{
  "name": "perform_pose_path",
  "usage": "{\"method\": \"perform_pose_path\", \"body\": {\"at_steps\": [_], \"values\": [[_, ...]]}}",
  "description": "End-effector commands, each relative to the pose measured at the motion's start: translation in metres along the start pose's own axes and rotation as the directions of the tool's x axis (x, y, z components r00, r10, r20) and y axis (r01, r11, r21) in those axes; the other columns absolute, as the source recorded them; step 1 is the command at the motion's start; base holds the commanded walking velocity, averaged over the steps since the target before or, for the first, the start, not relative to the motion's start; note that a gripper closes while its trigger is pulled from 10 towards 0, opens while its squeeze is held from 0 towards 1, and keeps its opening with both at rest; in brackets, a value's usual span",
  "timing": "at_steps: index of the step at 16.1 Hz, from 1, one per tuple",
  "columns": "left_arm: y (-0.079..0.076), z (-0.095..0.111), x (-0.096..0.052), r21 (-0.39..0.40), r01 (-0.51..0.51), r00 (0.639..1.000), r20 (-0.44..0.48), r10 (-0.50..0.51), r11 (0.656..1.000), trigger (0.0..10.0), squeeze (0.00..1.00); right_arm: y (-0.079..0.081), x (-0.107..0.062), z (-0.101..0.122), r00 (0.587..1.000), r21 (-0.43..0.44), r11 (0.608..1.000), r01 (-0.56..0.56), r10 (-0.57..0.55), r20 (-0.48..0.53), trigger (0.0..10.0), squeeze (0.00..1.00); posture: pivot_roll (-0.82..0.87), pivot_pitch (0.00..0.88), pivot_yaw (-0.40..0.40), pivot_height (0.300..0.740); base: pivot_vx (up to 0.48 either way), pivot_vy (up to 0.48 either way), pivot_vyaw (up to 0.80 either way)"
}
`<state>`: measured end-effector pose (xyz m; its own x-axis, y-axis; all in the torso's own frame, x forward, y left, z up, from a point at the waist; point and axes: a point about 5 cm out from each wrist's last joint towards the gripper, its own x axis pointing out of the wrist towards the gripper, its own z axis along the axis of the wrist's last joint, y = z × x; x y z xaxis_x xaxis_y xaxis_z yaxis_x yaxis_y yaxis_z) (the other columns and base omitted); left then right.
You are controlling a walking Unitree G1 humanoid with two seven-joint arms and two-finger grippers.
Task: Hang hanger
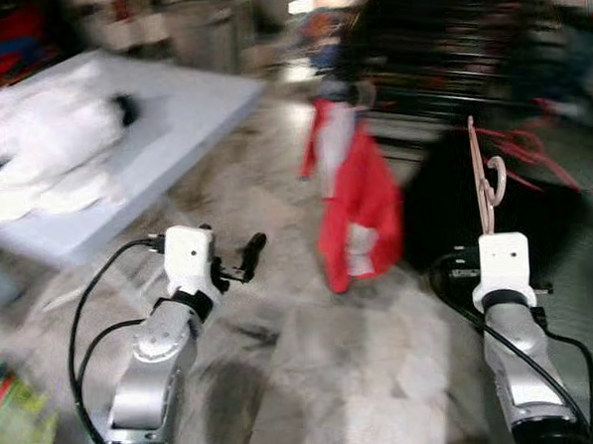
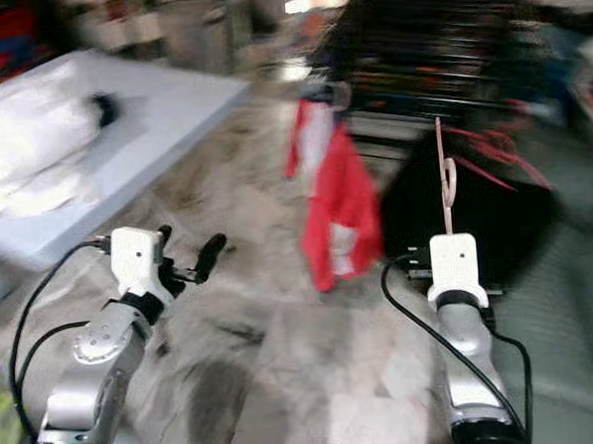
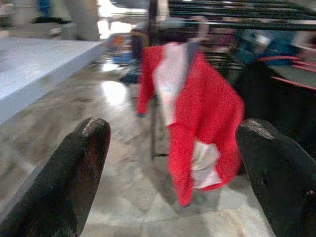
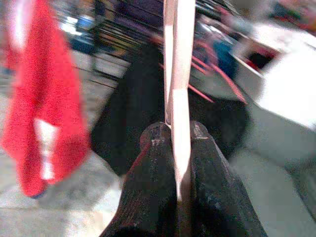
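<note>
hanger, pale pink and thin point(image 1: 486, 187), stands upright, pinched between the clenched fingers of the right gripper point(image 4: 174, 136) near the dark clothes rack point(image 1: 466, 44). light, stiff, slick by the look; the low grip may let it swivel. left gripper point(image 3: 173, 163) hangs released, facing a red jacket point(image 3: 197, 113).

Open marble floor point(image 1: 314, 370) lies before me, with room for either arm to pass. Ahead hangs a red garment point(image 1: 360, 209) on the dark rack point(image 3: 237, 15), in front of my left gripper point(image 3: 173, 163), whose fingers stand wide apart. A black garment point(image 1: 475, 208) stands just beyond my right gripper point(image 4: 178, 133), which pinches the hanger point(image 1: 485, 182). The white table point(image 1: 162, 130) blocks my far left
</note>
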<state>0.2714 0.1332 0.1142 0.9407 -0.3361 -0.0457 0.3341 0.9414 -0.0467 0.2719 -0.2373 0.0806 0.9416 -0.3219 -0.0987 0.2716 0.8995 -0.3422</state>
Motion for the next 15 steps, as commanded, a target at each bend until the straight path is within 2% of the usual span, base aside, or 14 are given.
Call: {"method": "perform_pose_path", "body": {"at_steps": [1, 3, 7, 10, 13, 15], "values": [[-0.0036, 0.0028, 0.0026, 0.003, 0.024, 1.000, 0.014, -0.024, 1.000, 10.0, 0.00, -0.0040, 0.0019, -0.0007, 1.000, -0.005, 1.000, 0.019, -0.020, -0.012, 10.0, 0.00, -0.02, 0.000, 0.014, 0.740, 0.431, 0.000, -0.63], [-0.0046, 0.0021, 0.0029, 0.005, 0.030, 1.000, 0.009, -0.030, 1.000, 10.0, 0.00, -0.0038, 0.0020, -0.0011, 1.000, 0.002, 1.000, 0.019, -0.019, -0.017, 10.0, 0.00, -0.02, 0.000, 0.014, 0.740, 0.429, 0.000, -0.56], [-0.0066, 0.0009, 0.0033, 0.003, 0.040, 0.999, 0.000, -0.040, 0.999, 10.0, 0.00, -0.0027, 0.0029, -0.0021, 0.999, 0.009, 1.000, 0.017, -0.016, -0.030, 10.0, 0.00, -0.02, 0.000, 0.014, 0.740, 0.299, 0.264, -0.48], [-0.0073, -0.0006, 0.0027, -0.002, 0.031, 0.999, -0.010, -0.031, 1.000, 10.0, 0.00, 0.0002, 0.0010, -0.0069, 0.999, 0.003, 1.000, -0.005, 0.005, -0.053, 10.0, 0.00, -0.02, 0.000, 0.012, 0.740, 0.250, 0.410, 0.00], [-0.0096, 0.0005, 0.0019, -0.001, 0.038, 0.999, -0.013, -0.038, 0.999, 10.0, 0.00, 0.0005, -0.0001, -0.0058, 0.999, 0.003, 1.000, 0.001, 0.000, -0.045, 10.0, 0.00, -0.01, 0.000, 0.010, 0.740, 0.000, 0.428, 0.00], [-0.0081, 0.0006, 0.0009, 0.026, -0.009, 1.000, -0.014, 0.009, 1.000, 10.0, 0.00, 0.0017, -0.0066, -0.0057, 1.000, 0.003, 1.000, -0.005, 0.005, -0.029, 10.0, 0.00, -0.01, 0.000, 0.003, 0.740, 0.000, 0.000, 0.00]]}}
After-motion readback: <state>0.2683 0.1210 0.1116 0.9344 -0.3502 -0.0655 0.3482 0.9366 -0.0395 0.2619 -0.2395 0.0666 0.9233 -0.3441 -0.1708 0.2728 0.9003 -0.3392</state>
